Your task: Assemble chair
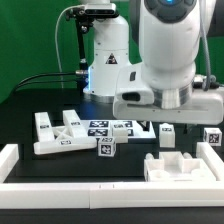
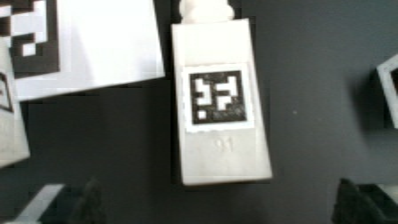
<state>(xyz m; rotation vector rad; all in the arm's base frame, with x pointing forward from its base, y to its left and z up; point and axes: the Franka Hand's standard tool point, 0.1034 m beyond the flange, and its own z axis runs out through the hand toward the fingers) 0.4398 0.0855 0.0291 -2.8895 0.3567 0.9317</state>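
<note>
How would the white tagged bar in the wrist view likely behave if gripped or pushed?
The white bar looks like rigid moulded plastic, so it probably stays stiff. Its flat, squared faces suggest it would slide on the black table rather than roll. The smooth surface may be slippery.

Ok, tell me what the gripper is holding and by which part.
Nothing is held. The gripper stands open over a white tagged bar, a gap showing beside each finger.
</note>
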